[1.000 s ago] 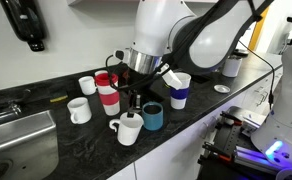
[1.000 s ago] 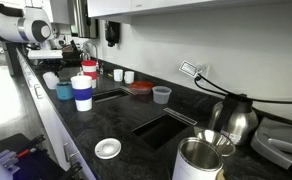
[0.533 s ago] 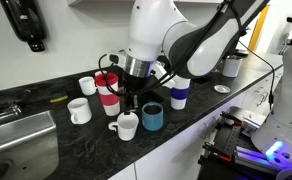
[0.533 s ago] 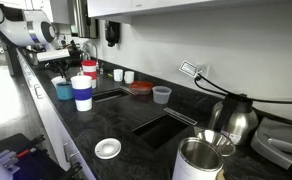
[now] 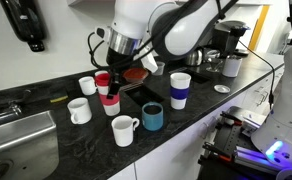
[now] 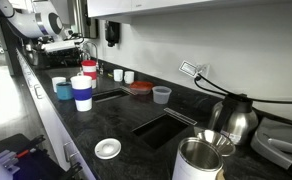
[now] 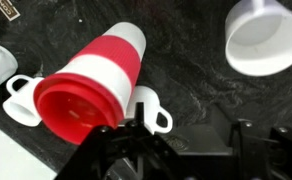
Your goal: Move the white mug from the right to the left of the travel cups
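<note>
Currently the gripper (image 5: 116, 82) hangs with its jaws spread and nothing between them, as the wrist view confirms, raised close over the red-banded travel cup (image 5: 110, 103). The white mug (image 5: 124, 130) stands upright on the dark countertop (image 5: 91, 146), clear of the fingers, near the front edge and just beside the teal cup (image 5: 152, 118). The blue-banded travel cup (image 5: 180, 90) stands on the other side of the teal cup, apart from the mug.
</note>
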You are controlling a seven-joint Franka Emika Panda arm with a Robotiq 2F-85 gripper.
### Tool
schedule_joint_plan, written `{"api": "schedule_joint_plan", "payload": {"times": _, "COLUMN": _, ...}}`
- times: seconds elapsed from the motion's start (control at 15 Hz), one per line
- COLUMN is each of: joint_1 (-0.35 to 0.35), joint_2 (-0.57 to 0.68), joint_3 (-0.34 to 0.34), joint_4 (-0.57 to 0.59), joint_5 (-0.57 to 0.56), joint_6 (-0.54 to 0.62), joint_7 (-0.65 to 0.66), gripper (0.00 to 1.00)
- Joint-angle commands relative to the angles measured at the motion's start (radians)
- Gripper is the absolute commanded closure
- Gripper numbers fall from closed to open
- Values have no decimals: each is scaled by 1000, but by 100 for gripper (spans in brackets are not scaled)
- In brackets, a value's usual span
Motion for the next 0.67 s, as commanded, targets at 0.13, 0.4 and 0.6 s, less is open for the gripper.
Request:
{"api": "schedule_joint_plan", "payload": {"times": 0.13, "joint_1": -14, "joint_2": -22, "joint_3": 13, "joint_4": 13, "joint_5": 33, "joint_6": -5, "joint_7": -5, "gripper": 13}}
{"api": "schedule_joint_plan", "payload": {"times": 0.4, "joint_1": -14, "joint_2": -18, "joint_3": 13, "joint_4": 10, "joint_5": 34, "joint_6": -5, "joint_7": -4, "gripper": 13}}
{"api": "schedule_joint_plan", "payload": {"times": 0.6, "joint_1": -14, "joint_2": -18, "joint_3": 13, "joint_4": 10, "joint_5": 34, "joint_6": -5, "joint_7": -4, "gripper": 13}}
